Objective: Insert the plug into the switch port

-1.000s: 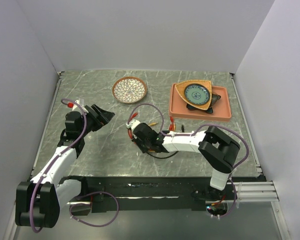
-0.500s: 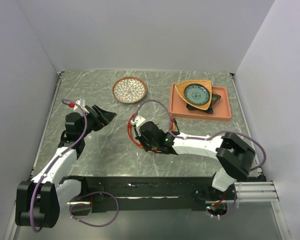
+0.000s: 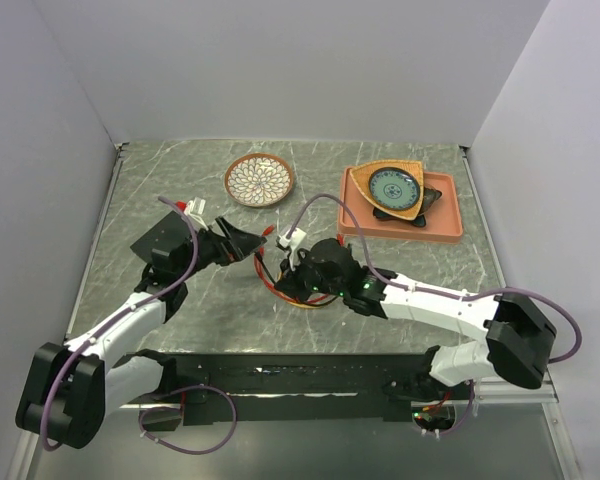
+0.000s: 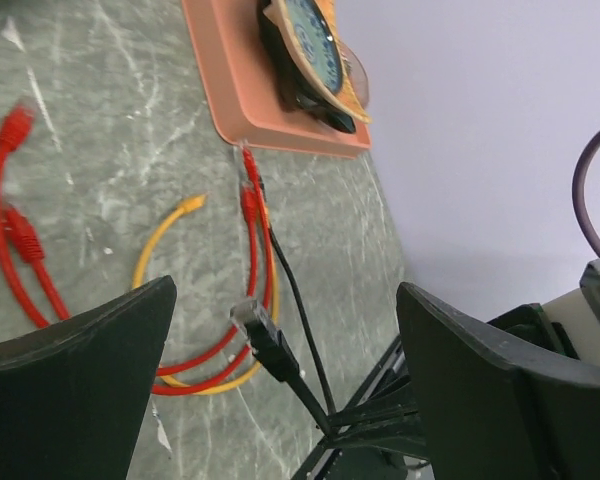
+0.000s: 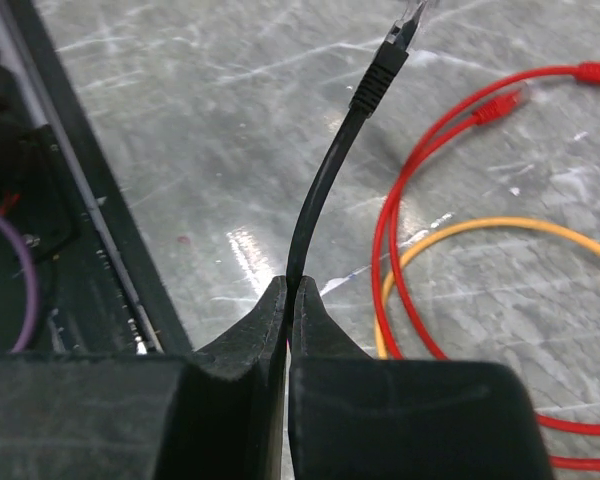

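right gripper point(image 5: 288, 285) clamped on thin black cable point(image 5: 320, 200) behind clear plug point(image 5: 408, 22) | light, floppy; I'd grip nearer plug | left gripper point(image 4: 285, 335) apart

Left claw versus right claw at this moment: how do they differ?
The left claw stands wide open; the right claw is shut. The left claw holds nothing; the right claw pinches the black cable behind its plug. Both hang above the table, near each other.
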{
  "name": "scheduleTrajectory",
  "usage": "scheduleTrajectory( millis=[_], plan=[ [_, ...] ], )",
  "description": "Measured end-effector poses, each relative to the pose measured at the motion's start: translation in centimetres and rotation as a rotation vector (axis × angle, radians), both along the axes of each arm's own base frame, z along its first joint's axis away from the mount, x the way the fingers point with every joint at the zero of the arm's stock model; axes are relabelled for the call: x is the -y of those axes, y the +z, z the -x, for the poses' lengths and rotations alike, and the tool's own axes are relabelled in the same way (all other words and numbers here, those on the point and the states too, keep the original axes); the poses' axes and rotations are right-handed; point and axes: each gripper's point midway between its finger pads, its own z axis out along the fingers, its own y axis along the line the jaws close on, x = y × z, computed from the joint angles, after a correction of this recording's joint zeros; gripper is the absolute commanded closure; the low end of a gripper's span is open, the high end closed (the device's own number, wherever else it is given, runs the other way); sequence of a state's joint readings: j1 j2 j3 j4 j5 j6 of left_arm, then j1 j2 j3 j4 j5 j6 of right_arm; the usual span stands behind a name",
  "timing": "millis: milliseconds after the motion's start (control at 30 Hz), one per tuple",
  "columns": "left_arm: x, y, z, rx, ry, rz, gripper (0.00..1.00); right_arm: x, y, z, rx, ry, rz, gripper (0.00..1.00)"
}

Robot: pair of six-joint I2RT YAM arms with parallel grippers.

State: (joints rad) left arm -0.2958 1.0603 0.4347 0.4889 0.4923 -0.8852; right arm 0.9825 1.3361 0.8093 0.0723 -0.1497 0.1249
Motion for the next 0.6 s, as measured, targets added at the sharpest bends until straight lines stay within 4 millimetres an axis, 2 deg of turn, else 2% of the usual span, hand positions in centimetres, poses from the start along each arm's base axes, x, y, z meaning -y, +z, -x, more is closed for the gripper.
scheduleTrajectory(
  millis=[400, 567, 600],
  plan=[
    [0.8, 0.6, 0.3, 0.015, -0.021, 0.004, 0.14, 0.6, 3.0, 1.1, 0.041, 0.054, -0.093, 1.00],
    [0.9, 0.8, 0.5, 0.020, -0.025, 0.006, 0.19, 1.1, 2.9, 1.4, 0.046, 0.052, -0.101, 1.00],
    [1.0, 0.8, 0.5, 0.021, -0.026, 0.006, 0.23, 1.1, 2.9, 1.4, 0.046, 0.052, -0.100, 1.00]
  ],
)
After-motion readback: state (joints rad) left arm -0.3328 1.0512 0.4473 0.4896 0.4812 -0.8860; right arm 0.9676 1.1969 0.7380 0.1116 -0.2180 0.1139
